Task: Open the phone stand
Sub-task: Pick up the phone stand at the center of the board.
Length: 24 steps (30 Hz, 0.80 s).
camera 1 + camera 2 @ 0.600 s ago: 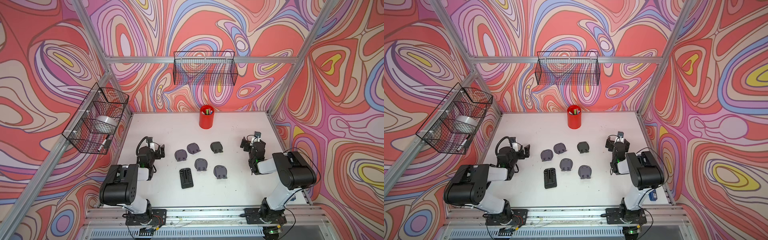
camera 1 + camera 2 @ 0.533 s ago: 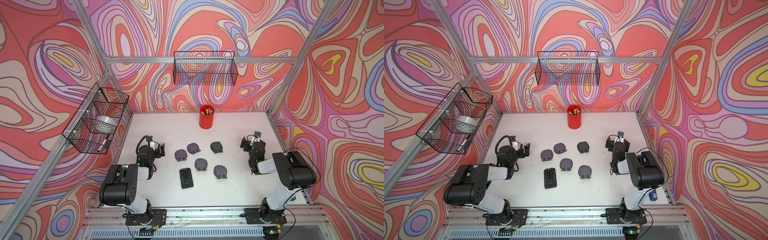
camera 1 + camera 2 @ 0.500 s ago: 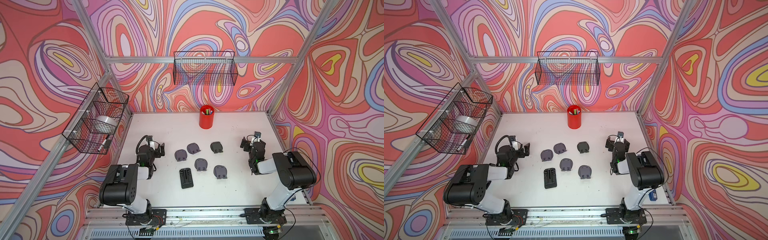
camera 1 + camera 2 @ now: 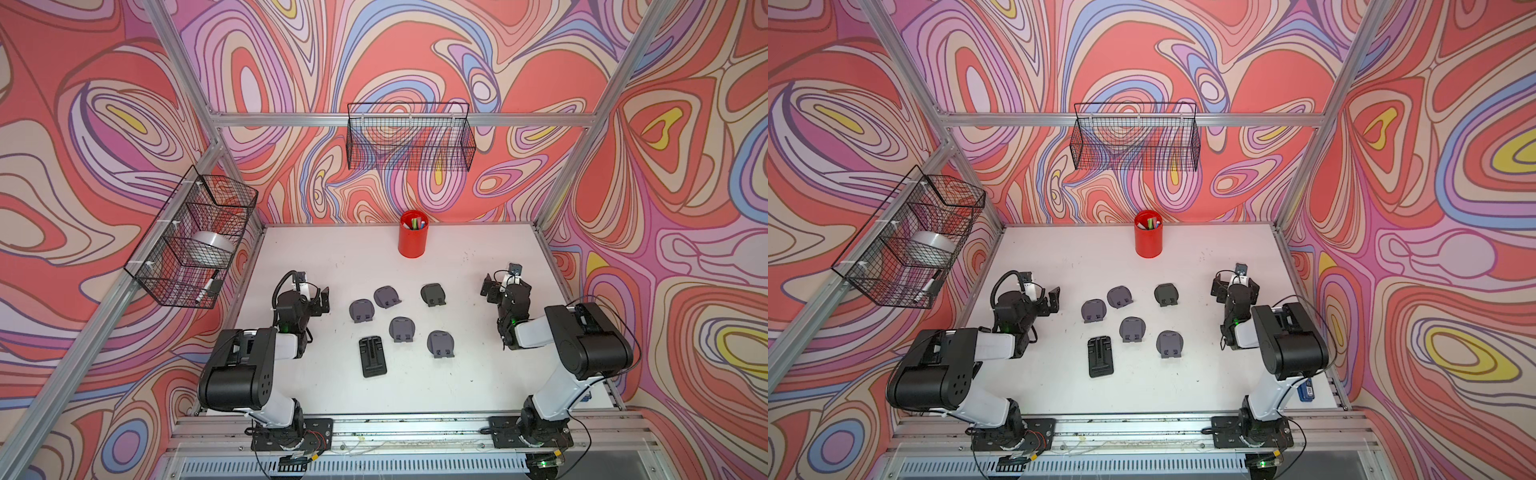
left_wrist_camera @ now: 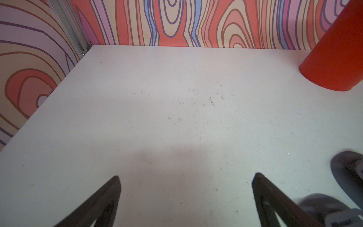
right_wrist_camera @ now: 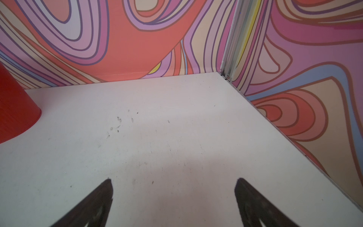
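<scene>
Folded phone stands lie flat in the middle of the white table [image 4: 478,386]. One is black and rectangular [image 4: 372,356] [image 4: 1100,356]. Several are grey and rounded, among them one [image 4: 362,310] nearest my left gripper and one [image 4: 432,294] nearest my right gripper. My left gripper [image 4: 316,296] [image 4: 1047,300] [image 5: 187,176] stands open over bare table, left of the grey stands; two of them [image 5: 345,169] show blurred at the edge of the left wrist view. My right gripper [image 4: 496,286] [image 4: 1225,286] [image 6: 174,180] is open over bare table at the right, holding nothing.
A red pen cup [image 4: 412,235] [image 4: 1148,235] [image 5: 337,55] [image 6: 13,110] stands at the back centre. A wire basket [image 4: 409,137] hangs on the back wall. Another wire basket [image 4: 195,241], holding a tape roll, hangs on the left wall. Patterned walls enclose the table.
</scene>
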Each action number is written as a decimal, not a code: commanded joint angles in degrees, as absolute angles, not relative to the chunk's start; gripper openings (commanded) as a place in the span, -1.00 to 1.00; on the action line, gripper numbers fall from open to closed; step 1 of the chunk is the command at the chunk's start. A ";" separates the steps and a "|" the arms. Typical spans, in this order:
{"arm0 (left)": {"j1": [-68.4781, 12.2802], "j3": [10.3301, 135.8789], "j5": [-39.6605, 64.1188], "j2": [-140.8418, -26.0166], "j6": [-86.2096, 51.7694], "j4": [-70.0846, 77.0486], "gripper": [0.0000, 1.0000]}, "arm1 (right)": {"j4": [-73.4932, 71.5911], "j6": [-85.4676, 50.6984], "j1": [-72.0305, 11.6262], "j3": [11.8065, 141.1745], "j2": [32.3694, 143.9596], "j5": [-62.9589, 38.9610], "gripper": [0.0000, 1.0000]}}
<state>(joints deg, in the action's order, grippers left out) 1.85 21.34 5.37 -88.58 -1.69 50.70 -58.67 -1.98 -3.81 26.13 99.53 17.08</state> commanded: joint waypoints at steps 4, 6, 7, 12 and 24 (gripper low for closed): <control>1.62 21.62 5.51 -88.05 -1.16 50.27 1.00 | -58.71 -1.68 -3.59 25.44 98.61 16.90 0.97; 1.67 21.62 5.56 -87.98 -1.16 50.27 1.00 | -58.71 -1.67 -3.54 25.41 98.61 16.91 0.97; 1.67 21.62 5.50 -88.01 -1.15 50.27 1.00 | -58.71 -1.67 -3.59 25.45 98.61 16.91 0.97; 1.67 21.62 5.49 -88.05 -1.17 50.27 1.00 | -58.71 -1.62 -3.56 25.46 98.61 16.90 0.97; 1.67 21.83 4.12 -87.89 -1.70 50.03 1.00 | -58.45 -1.85 -3.60 25.41 98.53 16.73 0.97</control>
<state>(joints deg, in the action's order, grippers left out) 1.85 21.34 5.19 -88.58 -1.72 50.68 -58.67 -2.00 -3.81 26.11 99.53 17.08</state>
